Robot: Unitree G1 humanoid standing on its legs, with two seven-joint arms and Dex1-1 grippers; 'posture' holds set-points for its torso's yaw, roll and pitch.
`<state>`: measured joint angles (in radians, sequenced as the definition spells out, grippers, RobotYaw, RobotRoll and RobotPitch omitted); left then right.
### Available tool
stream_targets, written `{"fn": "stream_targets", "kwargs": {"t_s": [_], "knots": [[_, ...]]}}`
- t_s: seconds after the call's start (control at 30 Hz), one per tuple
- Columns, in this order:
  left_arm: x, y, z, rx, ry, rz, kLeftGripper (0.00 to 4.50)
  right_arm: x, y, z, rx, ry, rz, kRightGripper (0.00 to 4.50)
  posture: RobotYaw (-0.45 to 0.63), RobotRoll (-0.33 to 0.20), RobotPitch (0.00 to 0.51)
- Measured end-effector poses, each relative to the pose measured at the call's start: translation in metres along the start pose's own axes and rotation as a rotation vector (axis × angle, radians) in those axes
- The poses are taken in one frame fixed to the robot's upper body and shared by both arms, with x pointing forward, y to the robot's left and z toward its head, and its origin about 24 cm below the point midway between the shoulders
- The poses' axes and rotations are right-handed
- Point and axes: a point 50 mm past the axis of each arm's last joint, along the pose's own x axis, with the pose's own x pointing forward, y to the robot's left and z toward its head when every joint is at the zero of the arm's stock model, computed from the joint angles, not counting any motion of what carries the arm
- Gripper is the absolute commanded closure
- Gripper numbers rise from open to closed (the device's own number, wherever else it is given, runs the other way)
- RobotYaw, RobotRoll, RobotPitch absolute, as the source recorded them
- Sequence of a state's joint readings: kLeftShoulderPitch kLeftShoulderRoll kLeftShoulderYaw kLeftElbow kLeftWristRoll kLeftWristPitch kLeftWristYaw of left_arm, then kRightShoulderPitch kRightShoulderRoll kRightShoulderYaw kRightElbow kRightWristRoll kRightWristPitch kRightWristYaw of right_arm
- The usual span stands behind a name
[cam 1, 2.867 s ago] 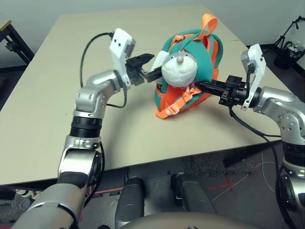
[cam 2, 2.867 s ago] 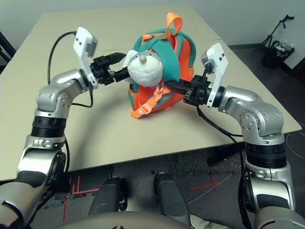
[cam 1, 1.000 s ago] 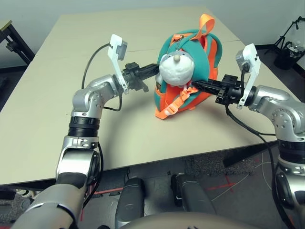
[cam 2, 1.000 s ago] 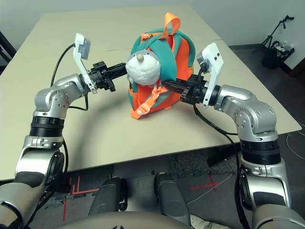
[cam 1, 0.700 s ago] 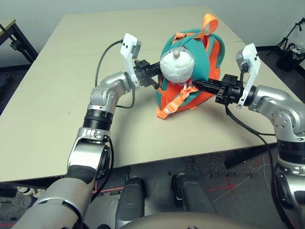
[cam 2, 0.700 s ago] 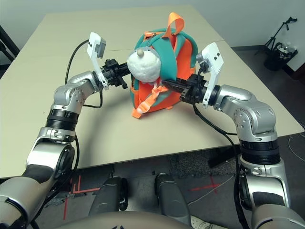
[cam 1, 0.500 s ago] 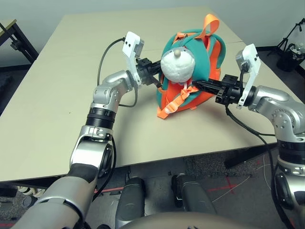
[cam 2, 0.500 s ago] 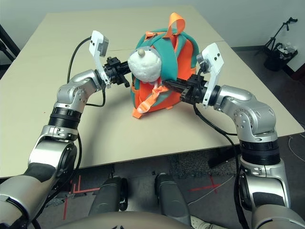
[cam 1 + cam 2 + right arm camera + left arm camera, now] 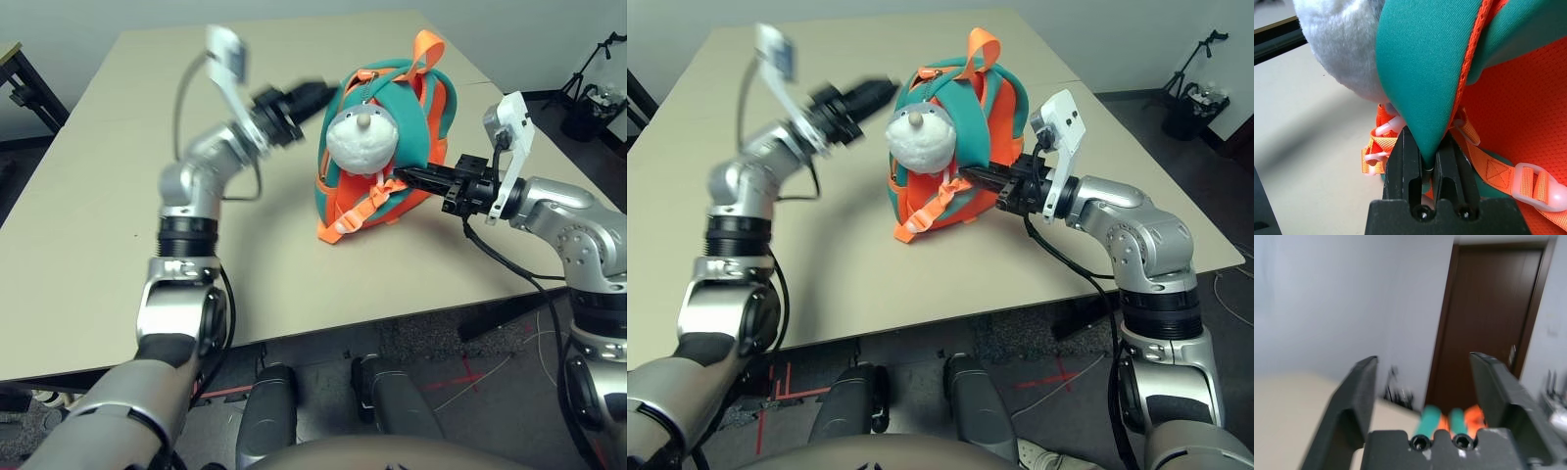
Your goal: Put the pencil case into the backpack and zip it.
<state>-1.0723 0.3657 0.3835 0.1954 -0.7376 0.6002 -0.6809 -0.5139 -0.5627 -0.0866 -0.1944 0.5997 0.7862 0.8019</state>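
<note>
Your right gripper point(image 9: 1426, 164) has its jaws pinched on a fold of teal fabric at the edge of the small teal backpack with orange straps and a grey-white plush animal head point(image 9: 387, 147), which stands upright on the beige counter point(image 9: 88, 245) a little toward 1 o'clock from its middle. Your left gripper point(image 9: 306, 95) hangs in the air at about 10 o'clock from the bag, jaws spread wide and holding nothing. The main risk, as I judge it, is that the one-sided pinch is all that steadies the bag: a tug from the right could tip it toward 3 o'clock or let the fabric slip out of the jaws. The left arm is blurred, so a fast swing back in could knock the plush head point(image 9: 914, 137) and shove the bag over. The flat white pencil case cannot be made out; whether it already lies inside the bag you cannot tell. The zipper track and its pull show in part above the plush head, but whether the bag is zipped is not readable. The left wrist view gives no look at the opening.
</note>
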Motion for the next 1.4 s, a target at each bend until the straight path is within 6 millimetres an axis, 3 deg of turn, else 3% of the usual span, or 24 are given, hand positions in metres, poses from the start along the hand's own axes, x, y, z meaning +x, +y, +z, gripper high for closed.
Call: {"fn": "stream_targets", "kwargs": {"t_s": [0.17, 0.3, 0.4, 0.53, 1.0, 1.4], "knots": [[-0.001, -0.017, 0.005, 0.024, 0.063, -0.075, 0.02, 0.002, 0.0, 0.0, -0.002, -0.001, 0.002, 4.5, -0.13, 0.0, 0.09], [-0.002, -0.043, -0.029, 0.03, 0.276, -0.226, 0.02, 0.003, 0.0, 0.0, -0.004, -0.001, 0.005, 4.5, -0.13, 0.0, 0.089], [-0.006, -0.049, -0.051, 0.003, 0.384, -0.274, 0.02, 0.003, 0.001, 0.0, -0.004, -0.001, 0.007, 4.5, -0.14, 0.0, 0.089], [-0.012, -0.05, -0.068, -0.012, 0.48, -0.302, 0.02, 0.003, 0.001, 0.0, -0.004, -0.001, 0.008, 4.5, -0.15, 0.0, 0.09], [-0.029, -0.049, -0.094, -0.006, 0.674, -0.334, 0.02, 0.002, 0.001, -0.003, 0.002, 0.002, 0.003, 4.5, -0.15, 0.0, 0.094], [-0.03, -0.049, -0.115, -0.03, 0.684, -0.31, 0.02, 0.002, 0.001, -0.003, 0.002, 0.002, 0.002, 4.5, -0.15, 0.0, 0.089]]}}
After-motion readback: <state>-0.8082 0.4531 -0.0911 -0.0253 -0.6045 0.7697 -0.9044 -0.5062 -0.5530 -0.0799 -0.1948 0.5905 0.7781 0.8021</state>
